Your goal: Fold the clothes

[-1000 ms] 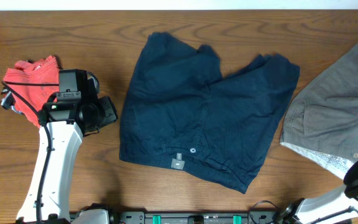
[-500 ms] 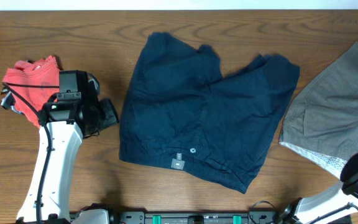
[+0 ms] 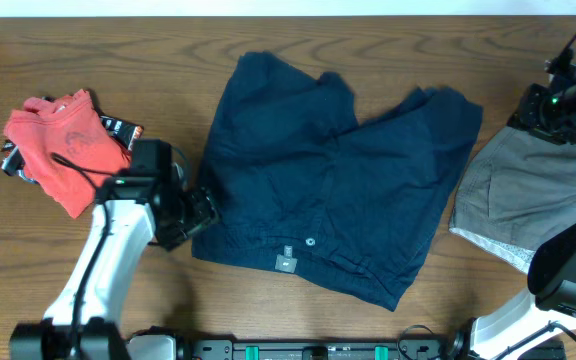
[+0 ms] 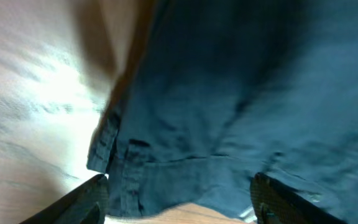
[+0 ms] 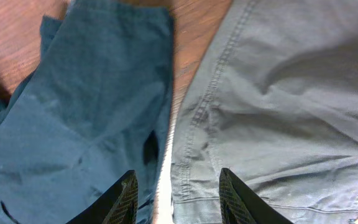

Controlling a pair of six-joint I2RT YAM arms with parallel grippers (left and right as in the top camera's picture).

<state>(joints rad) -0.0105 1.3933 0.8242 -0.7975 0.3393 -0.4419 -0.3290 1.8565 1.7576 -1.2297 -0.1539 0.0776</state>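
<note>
Dark navy shorts (image 3: 328, 190) lie spread flat in the middle of the wooden table (image 3: 168, 60). My left gripper (image 3: 204, 213) is at their lower-left corner. In the left wrist view it (image 4: 182, 208) stands wide open, with the hem corner of the navy shorts (image 4: 229, 93) between the fingers and nothing gripped. Grey shorts (image 3: 548, 195) lie at the right edge. My right gripper (image 3: 528, 112) hovers over their top-left part. In the right wrist view it (image 5: 179, 202) is open above the gap between the navy shorts (image 5: 86, 112) and the grey shorts (image 5: 278, 93).
A crumpled red garment (image 3: 63, 145) lies at the far left, with a small dark object (image 3: 120, 128) beside it. The right arm's base (image 3: 568, 280) stands at the lower right, in front of the grey shorts. A black rail (image 3: 318, 350) runs along the front edge.
My left arm moved right from beside the red garment to the navy shorts' corner, its jaws opening. My right arm swung from the lower right to the upper right, over the grey shorts.
</note>
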